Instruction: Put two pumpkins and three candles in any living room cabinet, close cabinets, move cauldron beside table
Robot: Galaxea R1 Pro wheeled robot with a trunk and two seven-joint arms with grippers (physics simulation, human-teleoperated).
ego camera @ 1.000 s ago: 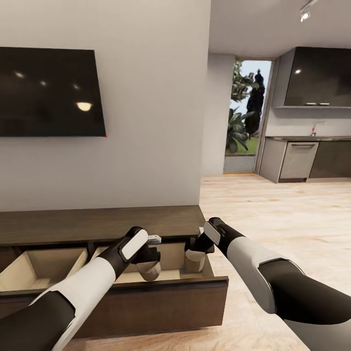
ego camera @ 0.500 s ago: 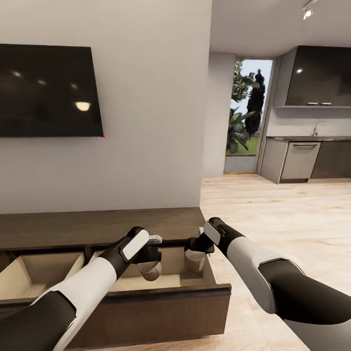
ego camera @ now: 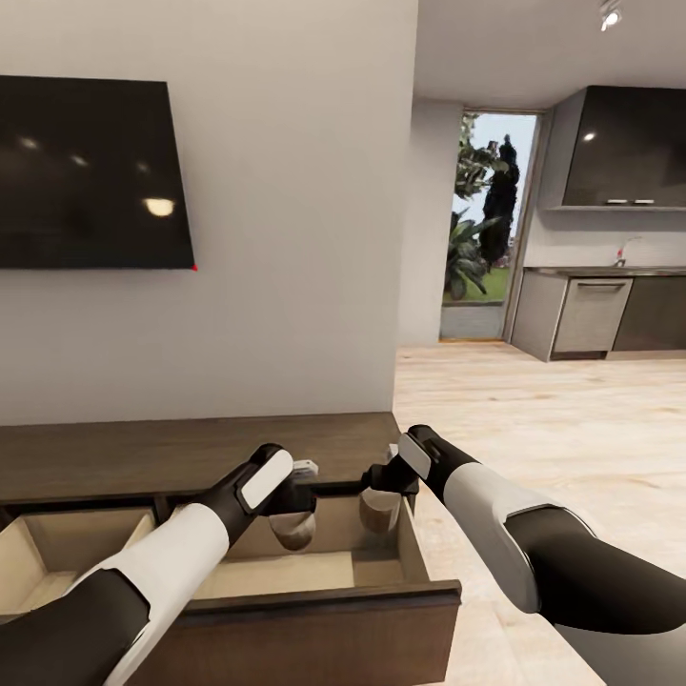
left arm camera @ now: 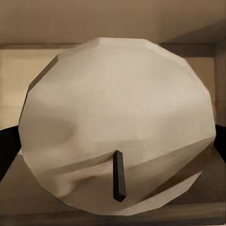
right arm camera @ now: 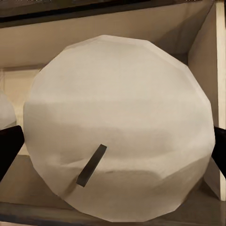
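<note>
- Candles: two pale, stubby candles are in hand, one per arm, both hanging over the open drawer at the right end of the cabinet [ego camera: 191, 448].
- The left gripper [ego camera: 293, 514] is clamped on the left candle [ego camera: 293, 530]; in the left wrist view that candle [left arm camera: 117, 127] shows its round top face and dark wick, with a dark finger [left arm camera: 8, 146] at its side.
- The right gripper [ego camera: 383, 497] is clamped on the right candle [ego camera: 381, 513], near the drawer's right wall; the right wrist view shows its top [right arm camera: 117, 127] with a slanted wick and a dark finger [right arm camera: 9, 146] beside it.
- Both candles hang wick-end toward the wrists and base toward the drawer floor, which looks like a hold chosen so they land standing once let go.
- Whether either base already touches the drawer floor cannot be told; from the head view both seem just above it.
- The open drawer [ego camera: 314, 572] has pale beige insides, and its bare floor shows in front of the candles.
- A second drawer [ego camera: 57, 553] to the left also stands open, and what shows of its floor is bare.
- By my judgement the step in hand is setting down these two candles; both drawers must be pushed shut afterwards.
</note>
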